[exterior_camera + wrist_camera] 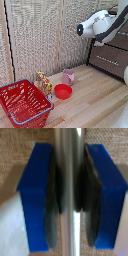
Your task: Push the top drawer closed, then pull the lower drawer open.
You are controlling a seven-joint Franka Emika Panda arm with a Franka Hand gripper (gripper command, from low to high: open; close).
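1. Wrist view shows us a thin, silvery metal bar handle [69,193] lying between the blue gripper's [69,195] black pads [89,193]; the pads press against it on both sides, so we read the jaws as clamped on the handle. We cannot tell from this view which drawer the bar belongs to.
2. At the exterior view's right we see the brown wooden cabinet: its top drawer [120,41] is mostly hidden behind the white robot arm [102,24], whose end reaches that tier.
3. Below it sits the lower drawer [107,61], a wide brown front with a long thin bar handle.
4. On the pale wooden floor [95,97] we see a pink cup [68,76], a red bowl [63,91] just beside it, and a small giraffe-like toy [44,82].
5. Towards the exterior view's left stands a red plastic basket [22,102].
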